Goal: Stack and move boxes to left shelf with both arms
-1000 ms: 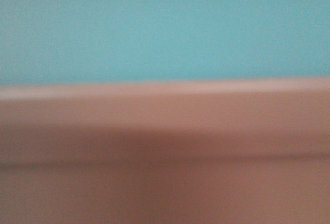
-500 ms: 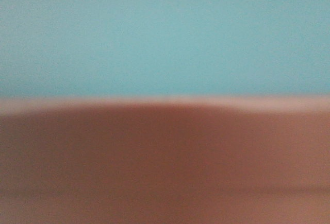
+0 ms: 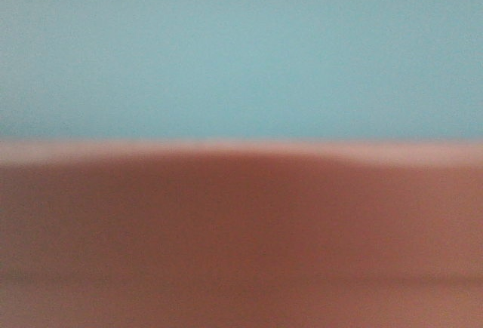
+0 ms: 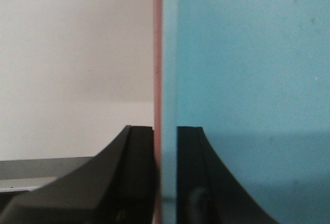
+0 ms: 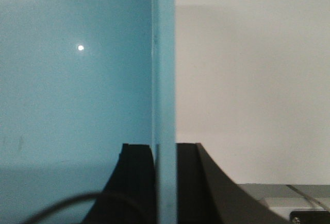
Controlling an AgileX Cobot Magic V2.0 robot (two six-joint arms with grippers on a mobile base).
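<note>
The front view is little help to me. It is all blur, filled side to side by the sky-blue bin (image 3: 241, 49) above and the salmon-pink bin (image 3: 241, 237) below. A pale pink rim line runs across where the two colours meet. Whatever stands beyond the bins is hidden behind them, and neither bin's corners nor its base can be made out.

My left gripper (image 4: 165, 183) is pinched on two upright walls pressed face to face. The thin pink wall lies against my outer finger (image 4: 129, 183) and the blue wall against the inner one, so the blue bin sits nested inside the pink. To the inside I see only smooth blue plastic, cut off at the frame edges. To the outside there is the pale table top well below my gripper, with a grey strip (image 4: 46, 167) low down that is too blurred to name.

My right gripper (image 5: 165, 183) is clamped on a blue wall standing between its black fingers. I cannot make out any pink there. A dark cable (image 5: 62, 203) curves across the lower corner on the blue side. On the outer side the space is open down to the same pale table top. Something grey and white at the bottom edge is cropped too short for me to identify.
</note>
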